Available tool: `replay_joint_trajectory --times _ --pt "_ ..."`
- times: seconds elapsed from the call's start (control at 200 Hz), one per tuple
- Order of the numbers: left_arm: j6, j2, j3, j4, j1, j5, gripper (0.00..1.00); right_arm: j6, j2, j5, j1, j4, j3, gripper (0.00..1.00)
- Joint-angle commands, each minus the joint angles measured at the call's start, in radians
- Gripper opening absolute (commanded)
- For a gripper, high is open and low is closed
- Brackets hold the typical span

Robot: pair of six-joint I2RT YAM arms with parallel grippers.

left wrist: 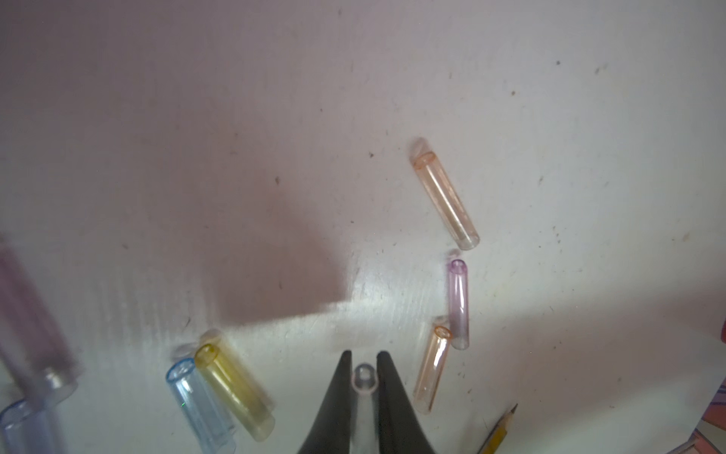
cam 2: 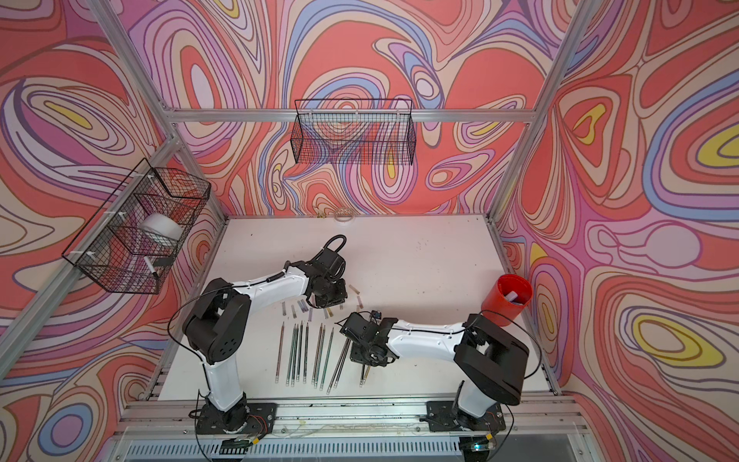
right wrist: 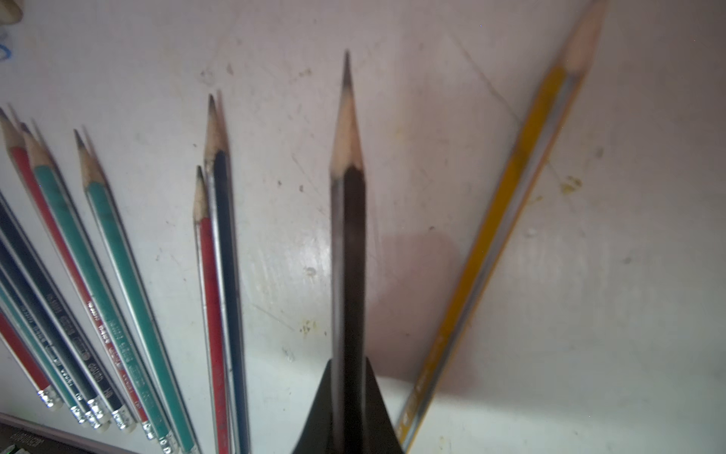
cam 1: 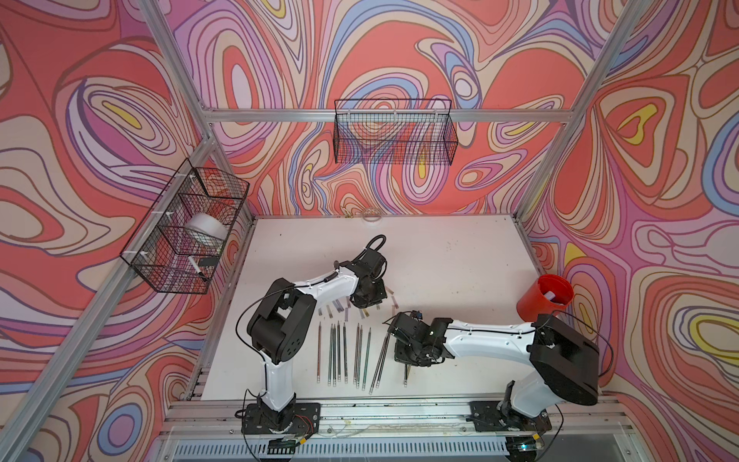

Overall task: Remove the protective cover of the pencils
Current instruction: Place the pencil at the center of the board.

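Over the table's (cam 1: 460, 256) middle, the left gripper (left wrist: 364, 363) is pinching a clear protective cover (left wrist: 364, 383), off any pencil. At its five o'clock, the right gripper (right wrist: 349, 369) is clamping a black pencil (right wrist: 349, 236), tip bare. Loose covers (left wrist: 446, 194) are lying at twelve o'clock of the pencils (cam 1: 338, 352), all showing bare tips, the yellow pencil (right wrist: 506, 212) too. Judging by this, stripping is looking finished; only setting both pieces down is remaining.
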Motion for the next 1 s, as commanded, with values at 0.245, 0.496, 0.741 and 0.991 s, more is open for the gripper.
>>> replay_joint_trajectory --times 0.245,0.496,0.741,0.991 --pt "-0.013 0.072 0.060 -0.075 -0.017 -0.001 0.20 0.005 0.040 -0.019 0.002 0.000 0.022 0.07" --pt "-0.016 0.076 0.060 -0.078 -0.019 0.002 0.21 -0.005 0.093 -0.031 0.003 -0.019 0.054 0.08" --pt "-0.016 0.072 0.065 -0.076 -0.019 0.006 0.22 -0.006 0.116 -0.041 0.003 -0.025 0.066 0.12" --pt "-0.015 0.057 0.068 -0.082 -0.019 0.006 0.22 -0.001 0.134 -0.038 0.003 -0.039 0.078 0.18"
